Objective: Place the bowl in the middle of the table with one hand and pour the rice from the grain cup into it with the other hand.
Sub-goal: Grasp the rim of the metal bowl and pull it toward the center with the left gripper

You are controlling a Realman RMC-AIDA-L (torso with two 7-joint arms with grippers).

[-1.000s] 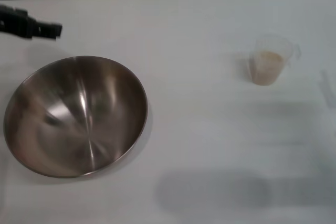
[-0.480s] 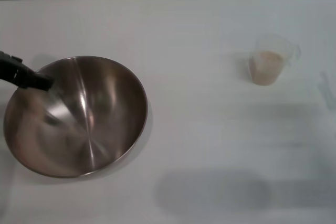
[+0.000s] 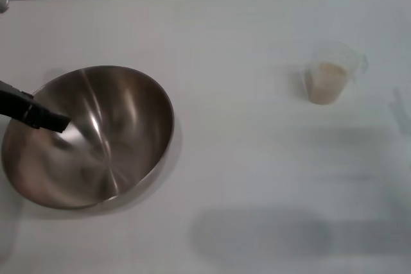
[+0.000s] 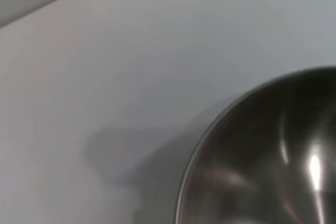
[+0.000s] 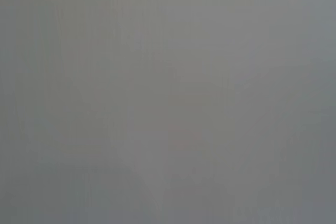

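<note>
The steel bowl (image 3: 109, 152) sits at the left of the white table (image 3: 244, 158), tipped a little with its right side raised. My left gripper (image 3: 48, 120) reaches in from the left edge, its dark tip over the bowl's left rim and inner wall. The left wrist view shows the bowl's rim and inside (image 4: 273, 156) close up. The clear grain cup (image 3: 332, 68) stands upright at the far right, with beige rice (image 3: 326, 85) in its lower half. My right gripper is out of view, and its wrist view shows only plain grey.
The table's far edge meets a grey wall along the top of the head view. Soft shadows lie on the white surface near the front centre and right. Bare tabletop (image 4: 105, 77) stretches between bowl and cup.
My left gripper came down from behind the bowl to its left rim. The bowl shifted slightly left and tipped. The cup has stayed put.
</note>
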